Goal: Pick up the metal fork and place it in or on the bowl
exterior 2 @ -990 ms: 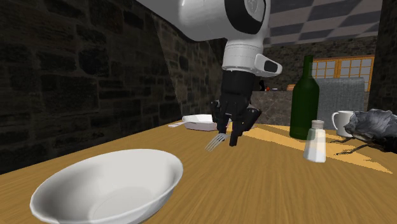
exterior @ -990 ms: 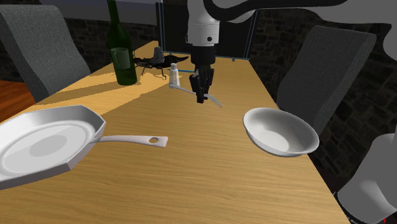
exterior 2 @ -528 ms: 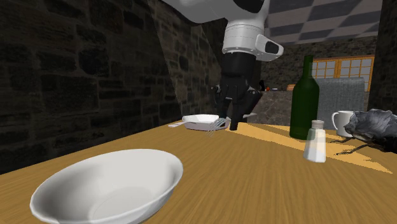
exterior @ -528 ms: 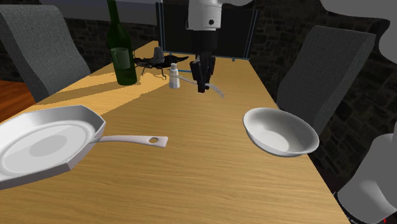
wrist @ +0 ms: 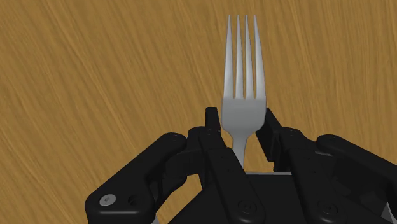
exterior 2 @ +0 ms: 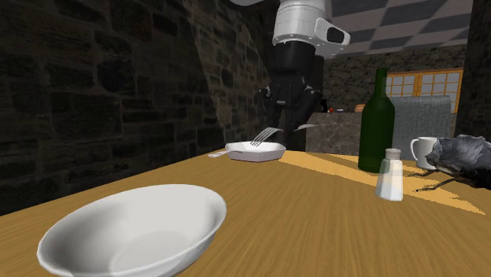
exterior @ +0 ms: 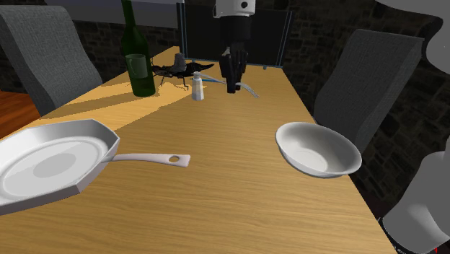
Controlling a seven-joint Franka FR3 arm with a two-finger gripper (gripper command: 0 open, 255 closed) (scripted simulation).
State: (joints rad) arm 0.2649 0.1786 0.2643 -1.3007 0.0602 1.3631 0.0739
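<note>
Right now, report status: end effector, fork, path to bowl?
End effector shut on fork. Fork held above table. Bowl empty; path looks clear.

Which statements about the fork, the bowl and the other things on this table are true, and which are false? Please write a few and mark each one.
1. The tool is shut on the fork. True.
2. The fork lies in the bowl. False: the tool holds it above the table, apart from the bowl.
3. The green bottle stands upright. True.
4. The salt shaker stands in the pan. False: it stands on the table near the bottle, far from the pan.
</note>
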